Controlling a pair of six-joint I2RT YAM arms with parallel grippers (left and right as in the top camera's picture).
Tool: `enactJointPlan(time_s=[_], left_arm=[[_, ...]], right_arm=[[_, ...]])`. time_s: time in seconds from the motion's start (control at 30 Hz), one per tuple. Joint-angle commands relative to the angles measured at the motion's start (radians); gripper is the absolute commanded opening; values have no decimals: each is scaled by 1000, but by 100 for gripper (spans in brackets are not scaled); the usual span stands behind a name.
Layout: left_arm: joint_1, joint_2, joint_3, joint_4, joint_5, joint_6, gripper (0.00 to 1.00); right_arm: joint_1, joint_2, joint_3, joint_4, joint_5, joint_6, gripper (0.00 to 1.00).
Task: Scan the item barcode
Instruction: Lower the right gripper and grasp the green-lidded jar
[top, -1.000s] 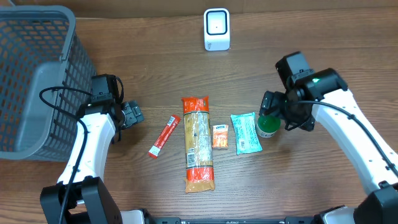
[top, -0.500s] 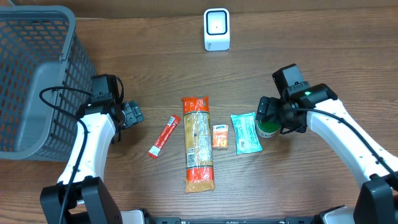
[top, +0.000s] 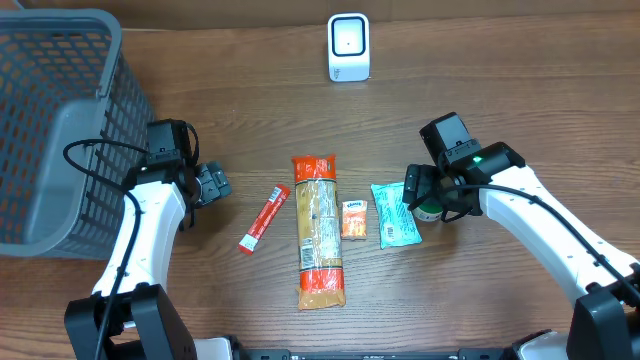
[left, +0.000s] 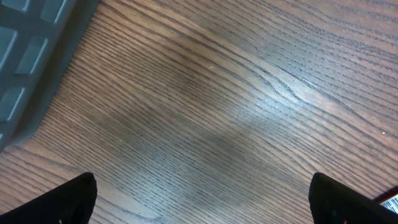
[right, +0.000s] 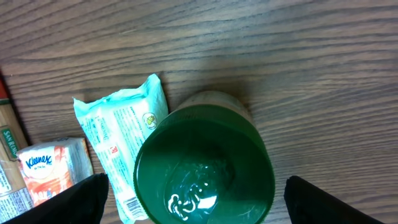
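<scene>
Right claw (top: 424, 196): spread wide, gripping nothing. Straight below it, between its two fingers (right: 81, 199) in the wrist view: green-capped jar (right: 205, 169), upright on the table (right: 298, 56), cap facing the camera. Gap showing between cap and fingertip on either side, so no contact. Only the cap top and a sliver of pale body behind it in view.

Toward the left-hand finger in that wrist view, right up against the jar: teal wipes pack (right: 118, 140), lying flat, print side up. Touching or just beside, can't tell. Further out on the same side: small Kleenex pack (right: 45, 169), then a strip of the long pasta bag (right: 7, 155) at the frame edge.

Same layout from overhead: claw hanging over the jar, wipes pack just beyond the fingertips, then Kleenex pack, pasta bag and a red stick sachet (top: 263, 219) in a row running off toward the other arm. Scanner (top: 348, 47), white box with a dark window, well apart from the right claw, up near the far table edge.

Left claw (top: 213, 185): fully open, empty, hanging over bare wood. Both fingertips (left: 78, 196) in the lower corners of its wrist view. Grey basket (left: 31, 62) at the upper-left corner there; from overhead, close beside that arm. Nearest item to this claw: the red sachet, near the fingertips but apart.
</scene>
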Motion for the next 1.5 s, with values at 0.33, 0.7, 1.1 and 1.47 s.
enactJointPlan(time_s=[0.33, 0.7, 1.1, 1.47], left_arm=[[-2, -4, 19, 3, 8, 8, 100], [-2, -4, 19, 4, 7, 8, 100], [-2, -4, 19, 4, 7, 8, 100], [-2, -4, 19, 4, 7, 8, 100]], right_arm=[[1, 3, -8, 2, 25, -4, 89], [1, 3, -71, 69, 29, -11, 89], [1, 3, -71, 51, 32, -177, 64], [1, 3, -71, 34, 57, -307, 83]])
